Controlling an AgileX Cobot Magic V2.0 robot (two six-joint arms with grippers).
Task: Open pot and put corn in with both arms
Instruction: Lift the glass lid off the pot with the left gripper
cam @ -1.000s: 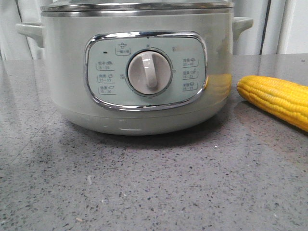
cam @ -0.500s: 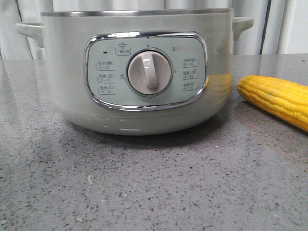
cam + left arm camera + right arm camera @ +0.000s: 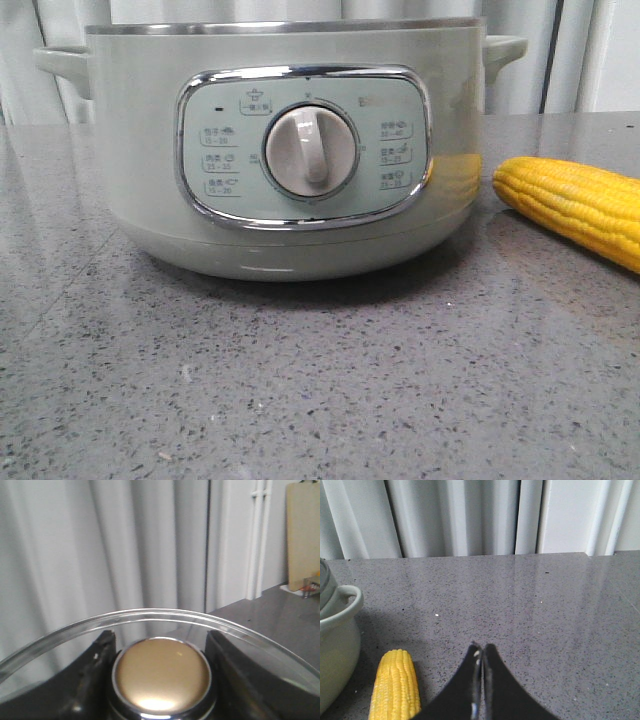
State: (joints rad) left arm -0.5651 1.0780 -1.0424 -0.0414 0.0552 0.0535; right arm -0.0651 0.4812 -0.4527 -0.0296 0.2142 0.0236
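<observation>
The pale green pot [image 3: 290,150] stands on the grey counter in the front view, dial facing me, with no lid on its steel rim. The yellow corn [image 3: 575,205] lies to its right on the counter. My left gripper [image 3: 161,652] is shut on the gold knob [image 3: 162,672] of the glass lid [image 3: 150,616], held up in front of the curtain; neither shows in the front view. My right gripper [image 3: 481,649] is shut and empty above the counter, with the corn [image 3: 396,687] beside it and the pot's handle [image 3: 342,602] further over.
Grey speckled counter [image 3: 320,380] runs under everything. White curtains hang behind. A beige board [image 3: 302,530] leans at the far end of the counter in the left wrist view.
The glass lid sat on the pot's rim earlier; it has since been lifted up out of the front view. The pot and the corn have not moved.
</observation>
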